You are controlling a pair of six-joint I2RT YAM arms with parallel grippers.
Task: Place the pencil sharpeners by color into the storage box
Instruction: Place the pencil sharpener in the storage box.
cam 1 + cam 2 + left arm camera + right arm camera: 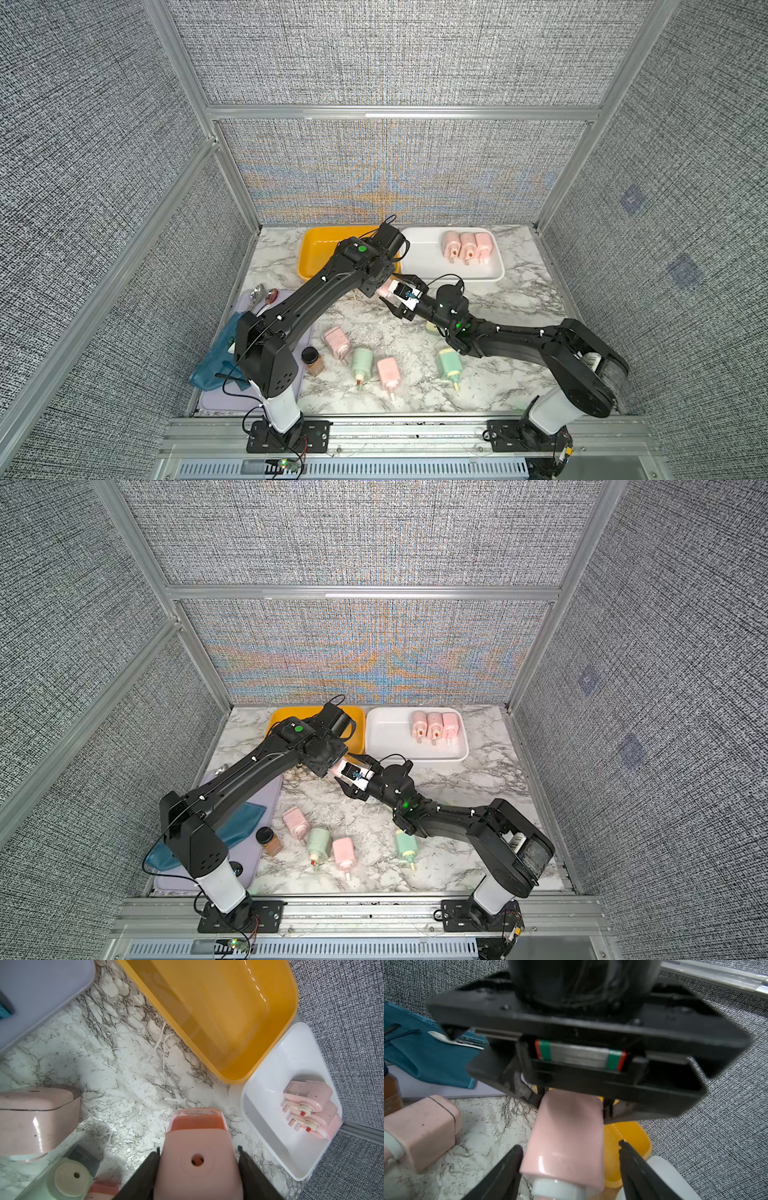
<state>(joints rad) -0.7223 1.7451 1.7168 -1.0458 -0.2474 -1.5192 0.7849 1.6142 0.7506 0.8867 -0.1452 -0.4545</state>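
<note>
A pink pencil sharpener (384,289) (199,1147) hangs above the table's middle with my left gripper (198,1149) shut on it. My right gripper (570,1145) (390,291) faces it and stands open around its other end (566,1136). One jaw touches it and the other is a small gap away. The white storage box (424,249) holds three pink sharpeners (467,245). The yellow storage box (316,253) shows nothing inside. Near the front lie two pink sharpeners (336,340) (388,372) and two green ones (362,361) (449,362). A third green one (432,328) is mostly hidden under my right arm.
A brown jar with a black lid (312,360) stands next to the loose sharpeners. A lilac tray (216,399) at the front left carries a teal cloth (212,361) and spoons (262,293). Fabric walls on metal frames close in three sides.
</note>
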